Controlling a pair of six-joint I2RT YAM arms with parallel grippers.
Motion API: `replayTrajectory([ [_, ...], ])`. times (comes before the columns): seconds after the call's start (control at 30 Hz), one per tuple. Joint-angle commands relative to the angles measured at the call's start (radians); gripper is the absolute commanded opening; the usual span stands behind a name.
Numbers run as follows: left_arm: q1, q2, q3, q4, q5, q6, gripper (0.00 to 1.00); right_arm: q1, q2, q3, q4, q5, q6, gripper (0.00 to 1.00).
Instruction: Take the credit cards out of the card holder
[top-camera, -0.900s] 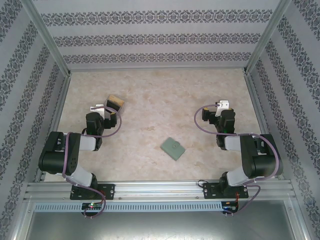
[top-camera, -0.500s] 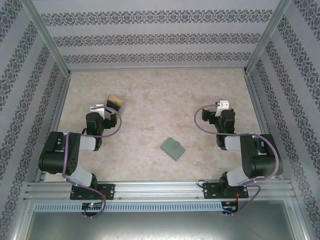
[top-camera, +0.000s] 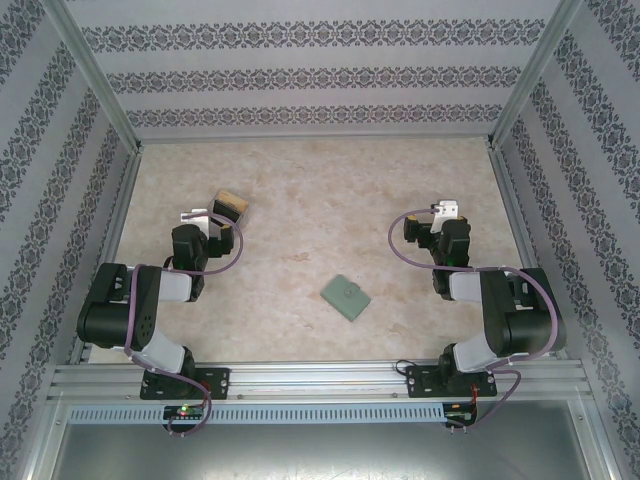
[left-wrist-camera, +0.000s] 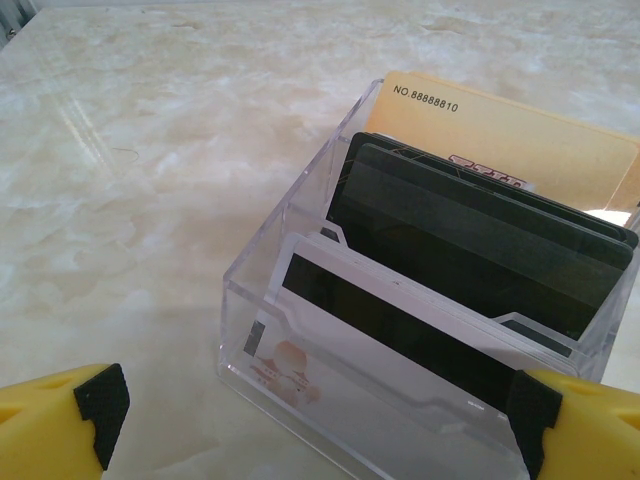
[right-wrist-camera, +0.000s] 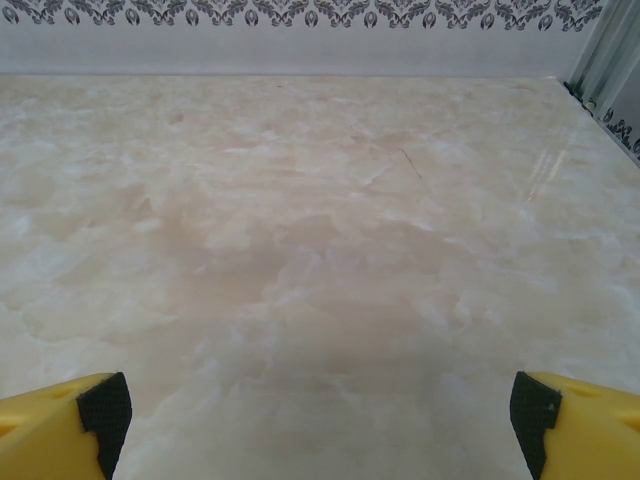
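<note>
Card holder (left-wrist-camera: 262, 300), clear box with credit cards (left-wrist-camera: 480, 250) standing inside — left end effector (left-wrist-camera: 318, 415), right end effector (right-wrist-camera: 320, 410) both spread wide

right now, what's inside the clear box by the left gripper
The clear box holds cards on edge: a yellowish card at the back, black cards in the middle, a white card with a dark stripe in front. Each covers the lower part of the one behind.

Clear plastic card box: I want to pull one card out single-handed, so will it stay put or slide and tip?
The clear plastic card box looks thin-walled and light, so it probably slides on the glossy marble-patterned tabletop. Its upright cards, such as the yellowish card at the back, rise above the walls, so an angled pull may tip it.
</note>
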Motion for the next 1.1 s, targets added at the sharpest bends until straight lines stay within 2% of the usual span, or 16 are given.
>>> replayTrajectory([
  [0.0,0.011,-0.017,0.025,0.002,-0.019,0.003,0.99,-0.009,-0.001,0.002,0.036,0.003,0.01,0.98],
  [0.1,0.012,-0.097,0.073,-0.145,-0.073,-0.022,0.99,-0.009,-0.068,-0.007,-0.005,0.068,0.034,0.98],
  [0.23,0.011,-0.2,0.137,-0.381,-0.09,-0.059,0.99,-0.004,-0.189,0.001,-0.102,0.098,0.034,0.98],
  [0.33,0.011,-0.289,0.174,-0.547,-0.115,-0.124,0.99,0.015,-0.283,0.029,-0.235,0.154,0.064,0.98],
  [0.47,0.011,-0.412,0.227,-0.762,-0.114,-0.258,0.99,0.026,-0.39,0.104,-0.443,0.206,0.198,0.98],
  [0.53,0.012,-0.465,0.254,-0.872,-0.094,-0.322,0.99,0.03,-0.435,0.163,-0.605,0.224,0.281,0.98],
  [0.6,0.011,-0.517,0.279,-0.956,-0.056,-0.368,0.99,0.032,-0.458,0.273,-0.846,0.246,0.387,0.98],
  [0.7,0.011,-0.567,0.308,-1.057,-0.01,-0.388,0.99,0.031,-0.446,0.397,-1.084,0.171,0.449,0.98],
  [0.9,0.011,-0.621,0.348,-1.176,0.034,-0.371,0.99,0.043,-0.449,0.45,-1.199,-0.016,0.523,0.98],
  [1.07,0.011,-0.611,0.358,-1.178,0.004,-0.371,0.99,0.168,-0.394,0.509,-1.33,-0.065,0.527,0.98],
])
